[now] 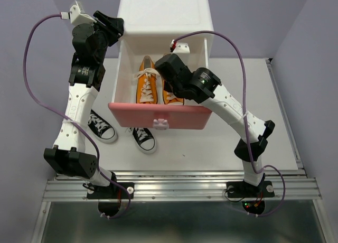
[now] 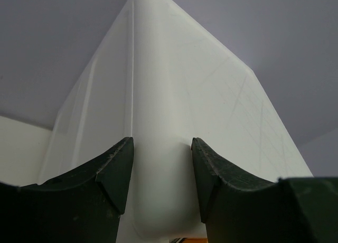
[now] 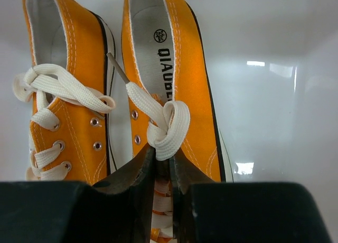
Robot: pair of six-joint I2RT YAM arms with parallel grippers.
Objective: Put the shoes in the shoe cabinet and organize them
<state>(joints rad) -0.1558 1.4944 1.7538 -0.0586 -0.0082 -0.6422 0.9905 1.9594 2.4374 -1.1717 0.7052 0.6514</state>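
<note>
The white shoe cabinet (image 1: 163, 10) stands at the back with its pink drawer (image 1: 137, 112) pulled out. Both orange shoes lie side by side in the drawer, the left one (image 1: 148, 84) and the right one (image 1: 171, 99). My right gripper (image 3: 163, 156) reaches down into the drawer and is shut on the white lace knot (image 3: 169, 127) of the right orange shoe (image 3: 185, 58). The two black shoes (image 1: 101, 125) (image 1: 143, 139) lie on the table, one left of the drawer front and the other partly under it. My left gripper (image 2: 161, 148) is open, its fingers either side of the cabinet's corner (image 2: 174, 95).
The drawer's white bunny knob (image 1: 161, 123) faces me. The right part of the drawer floor (image 3: 264, 121) is bare white. Purple cables loop from both wrists. The table's metal rail (image 1: 179, 187) runs along the near edge.
</note>
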